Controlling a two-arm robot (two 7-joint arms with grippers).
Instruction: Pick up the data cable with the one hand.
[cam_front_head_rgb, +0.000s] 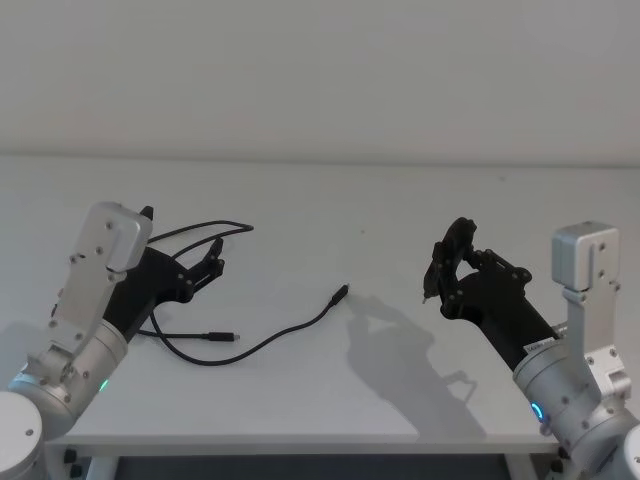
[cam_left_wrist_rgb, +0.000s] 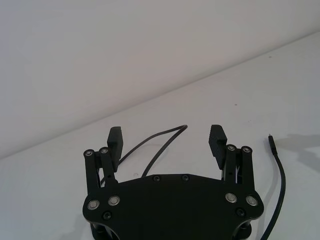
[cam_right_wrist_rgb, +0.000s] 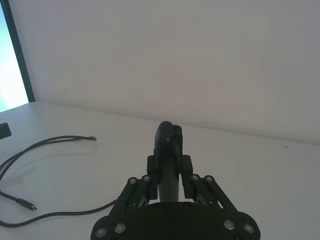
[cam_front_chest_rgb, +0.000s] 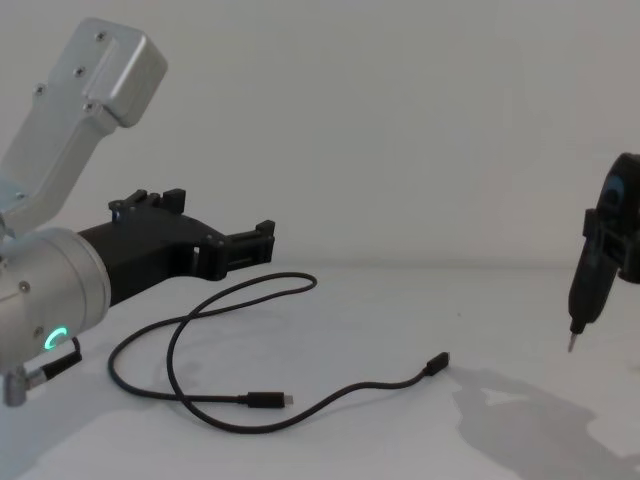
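as it hovers, left claw (cam_left_wrist_rgb: 166, 136) gapes (empty)

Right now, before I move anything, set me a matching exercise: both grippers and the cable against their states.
Things: 1 left gripper; 2 right gripper; 3 cable.
States: A shut on a pointed tool; B lying looped on the table; C open, raised off the table.
Pairs: 1-C, 2-A, 3-B.

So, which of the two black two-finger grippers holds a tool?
The right gripper, shut on a dark pointed tool; the left gripper is open and empty.
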